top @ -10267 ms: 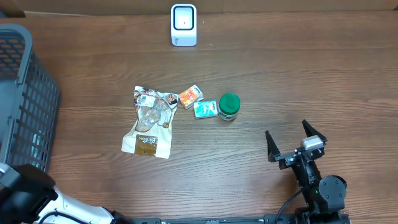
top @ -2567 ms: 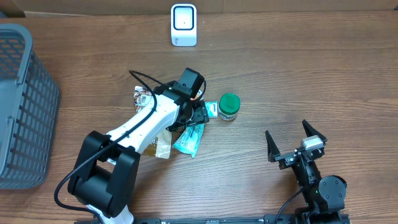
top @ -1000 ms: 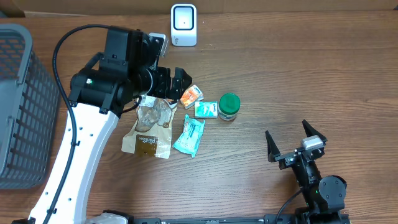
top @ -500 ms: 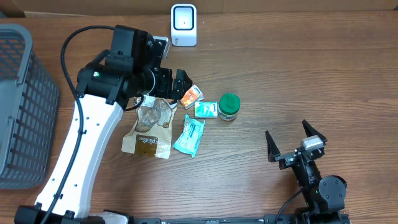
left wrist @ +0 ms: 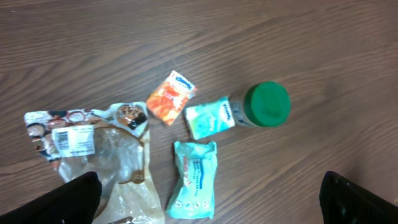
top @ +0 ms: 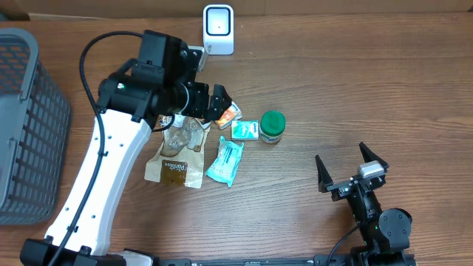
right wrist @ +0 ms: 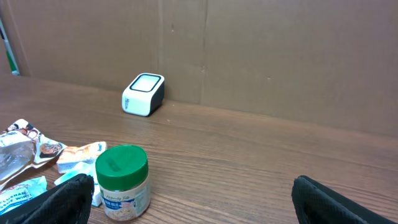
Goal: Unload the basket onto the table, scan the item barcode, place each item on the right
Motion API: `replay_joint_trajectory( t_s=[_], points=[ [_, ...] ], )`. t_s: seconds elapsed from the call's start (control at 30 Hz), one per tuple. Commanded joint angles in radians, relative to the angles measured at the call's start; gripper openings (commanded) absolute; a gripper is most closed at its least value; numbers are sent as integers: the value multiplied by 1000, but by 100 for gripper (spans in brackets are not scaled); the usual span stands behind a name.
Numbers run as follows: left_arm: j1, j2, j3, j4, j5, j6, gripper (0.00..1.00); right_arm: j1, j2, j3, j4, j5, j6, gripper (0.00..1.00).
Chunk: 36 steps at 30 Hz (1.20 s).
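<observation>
**Overhead.** The left gripper (top: 208,103) hangs over the top edge of the clear snack bag (top: 179,151), just beside the orange packet (top: 228,112). Its 2 fingers are spread wide with nothing between them. 5 items lie loose mid-way across the wooden table (top: 355,81), none of them held:
- the snack bag
- the orange packet
- a small teal packet (top: 244,131) touching the green-lidded jar (top: 272,126)
- the jar itself
- a teal pouch (top: 225,160) just below the small teal packet

The white barcode scanner (top: 218,29) stands at the far edge, well apart from the items. A grey basket (top: 29,125) sits at the left edge. The right gripper (top: 340,153) rests near the front right, well apart from the items, spread wide and empty.

**Left wrist.** The camera looks straight down on all 5 items. The dark fingers (left wrist: 68,199) show only at the 2 lower corners, far apart. A white printed label (left wrist: 71,140) faces up near the top of the snack bag.

**Right wrist.** The jar stands upright. The scanner stands behind it, close to the cardboard wall (right wrist: 280,50). This gripper's fingers show at the 2 lower corners, wide apart.
</observation>
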Motion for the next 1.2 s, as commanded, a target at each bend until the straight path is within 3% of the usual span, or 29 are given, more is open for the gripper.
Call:
replay_joint_trajectory(
  t_s=[0.0, 1.17],
  points=[
    [-31, 19, -1, -3, -3, -11, 100, 5, -8, -10, 3, 8, -1, 100],
    [-35, 42, -6, 3, -56, -23, 100, 5, -8, -10, 4, 8, -1, 100]
  ],
)
